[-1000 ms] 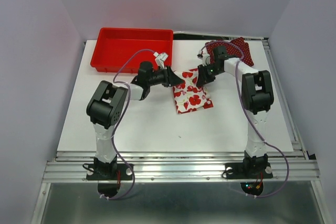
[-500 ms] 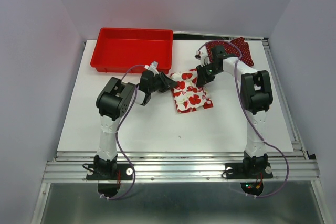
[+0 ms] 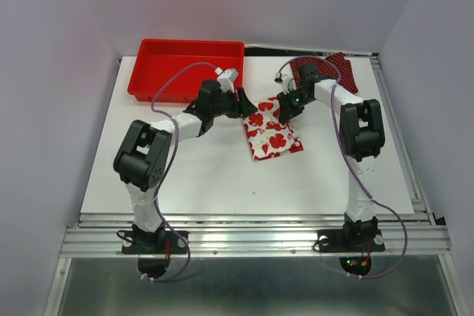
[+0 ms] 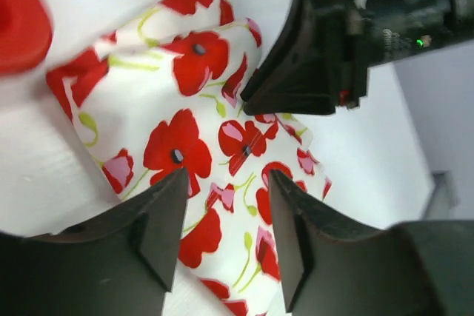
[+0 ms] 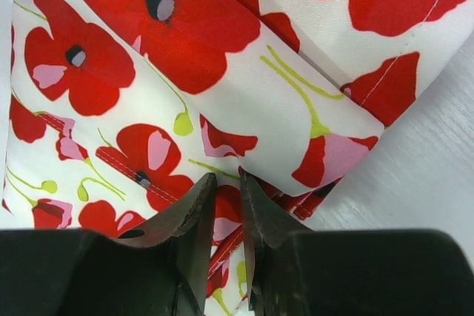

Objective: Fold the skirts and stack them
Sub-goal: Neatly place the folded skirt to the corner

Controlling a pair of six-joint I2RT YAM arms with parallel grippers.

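The white skirt with red flowers point(image 3: 272, 137) lies folded mid-table. My left gripper point(image 3: 250, 106) hovers over its upper left edge. In the left wrist view that gripper point(image 4: 228, 179) is open, with only the flowered cloth point(image 4: 185, 101) showing below the gap. My right gripper point(image 3: 282, 115) sits at the skirt's upper right corner. In its own view the right gripper point(image 5: 227, 177) has its jaws nearly together, pinching bunched flowered cloth point(image 5: 222, 94) just under a folded flap. The dark red polka-dot skirt point(image 3: 342, 70) lies at the back right, behind the right arm.
A red plastic tray point(image 3: 185, 68) stands at the back left, close behind the left gripper. The white board point(image 3: 222, 183) ends at a metal rail along the near side. Grey walls close in left, right and behind.
The left gripper has opened above the flowered skirt's left edge while its elbow swung left. The right gripper has stayed put.
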